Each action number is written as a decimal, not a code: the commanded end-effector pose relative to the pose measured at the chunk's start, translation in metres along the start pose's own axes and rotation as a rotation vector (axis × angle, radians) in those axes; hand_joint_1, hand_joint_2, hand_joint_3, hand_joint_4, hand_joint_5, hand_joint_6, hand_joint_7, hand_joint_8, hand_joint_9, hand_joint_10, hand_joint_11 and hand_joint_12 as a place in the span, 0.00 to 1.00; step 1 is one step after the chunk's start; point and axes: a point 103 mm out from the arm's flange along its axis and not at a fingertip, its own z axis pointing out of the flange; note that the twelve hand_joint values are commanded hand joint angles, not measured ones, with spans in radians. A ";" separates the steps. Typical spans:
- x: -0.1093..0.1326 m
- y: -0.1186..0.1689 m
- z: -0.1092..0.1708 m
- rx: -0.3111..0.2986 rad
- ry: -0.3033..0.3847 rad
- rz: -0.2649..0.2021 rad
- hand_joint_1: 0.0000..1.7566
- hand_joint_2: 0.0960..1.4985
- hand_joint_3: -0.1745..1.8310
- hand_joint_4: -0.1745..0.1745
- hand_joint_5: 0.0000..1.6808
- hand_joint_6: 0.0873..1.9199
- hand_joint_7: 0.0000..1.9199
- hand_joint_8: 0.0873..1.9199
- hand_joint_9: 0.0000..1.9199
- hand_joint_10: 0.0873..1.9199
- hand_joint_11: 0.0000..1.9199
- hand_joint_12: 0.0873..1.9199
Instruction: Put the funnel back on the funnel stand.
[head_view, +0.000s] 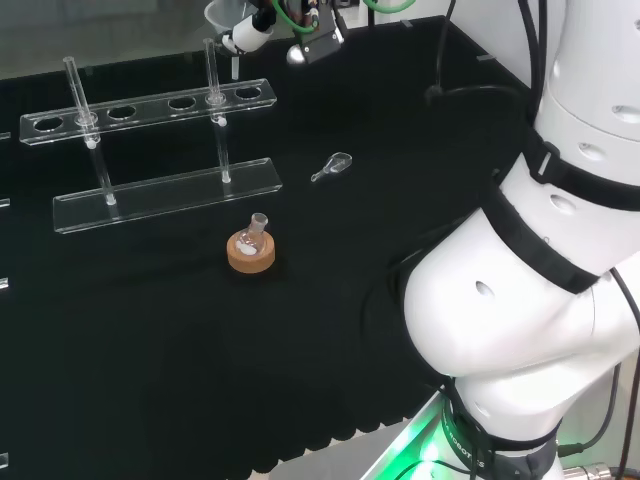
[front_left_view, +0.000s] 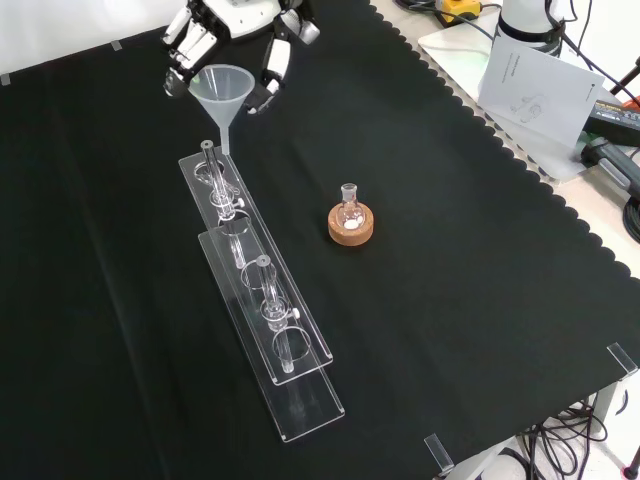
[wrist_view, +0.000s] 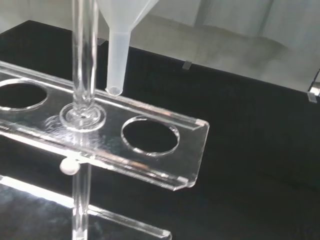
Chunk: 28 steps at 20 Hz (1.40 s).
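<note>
Right now the hand (front_left_view: 232, 40) has its fingers curled round the funnel (front_left_view: 222, 90), holding it upright above the far end of the clear funnel stand (front_left_view: 262, 300). From the wrist view, the spout tip hangs over the top plate's back edge, beside the end hole (wrist_view: 150, 135) rather than over it. Lowered from there, I reckon it would land on solid plastic or knock the post (wrist_view: 84, 60) just beside it, and the light stand could skid on the cloth.

Glossy white rounded arm links (head_view: 520, 300), black joint bands, green cables, black-and-white hand (front_left_view: 225, 30)
</note>
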 end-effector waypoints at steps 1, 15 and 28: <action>-0.015 0.019 0.023 0.031 -0.041 -0.008 0.40 0.55 0.34 0.50 0.50 0.28 0.43 0.31 0.60 0.18 0.36 0.61; -0.026 0.028 0.040 0.062 -0.032 0.002 0.40 0.55 0.34 0.49 0.50 0.28 0.43 0.31 0.60 0.18 0.36 0.61; -0.012 0.029 0.064 0.118 -0.030 -0.021 0.40 0.55 0.34 0.49 0.50 0.28 0.42 0.31 0.59 0.18 0.36 0.61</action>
